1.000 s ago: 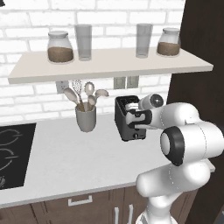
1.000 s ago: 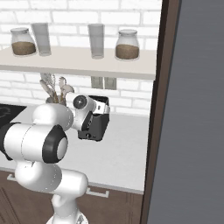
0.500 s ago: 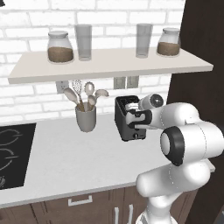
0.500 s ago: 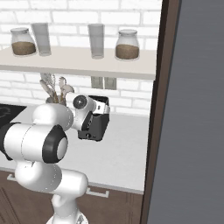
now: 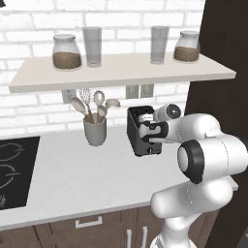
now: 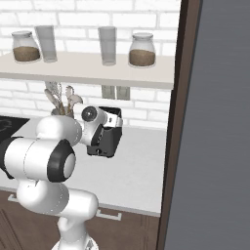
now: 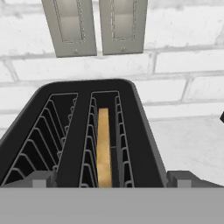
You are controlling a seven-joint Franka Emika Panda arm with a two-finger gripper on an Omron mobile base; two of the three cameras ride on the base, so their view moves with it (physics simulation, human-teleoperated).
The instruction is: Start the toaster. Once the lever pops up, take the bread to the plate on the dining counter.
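Note:
The dark grey toaster (image 5: 138,123) stands on the speckled worktop against the brick wall, also seen as toaster (image 6: 111,132) from the right. In the hand view the toaster (image 7: 144,144) is close below me, and the bread (image 7: 103,148) stands on edge, sunk in its right slot; the left slot is empty. My gripper (image 5: 147,134) hovers at the toaster's front end, open, its fingertips (image 7: 41,179) spread narrower than the toaster with nothing between them. The lever is hidden behind my hand. The plate and the dining counter are out of view.
A grey utensil cup (image 5: 95,130) stands left of the toaster. A black hob (image 5: 12,169) lies at the far left. A shelf (image 5: 121,72) with jars and glasses hangs above. Two wall switches (image 7: 94,26) sit behind the toaster. A tall dark cabinet (image 6: 215,122) bounds the right.

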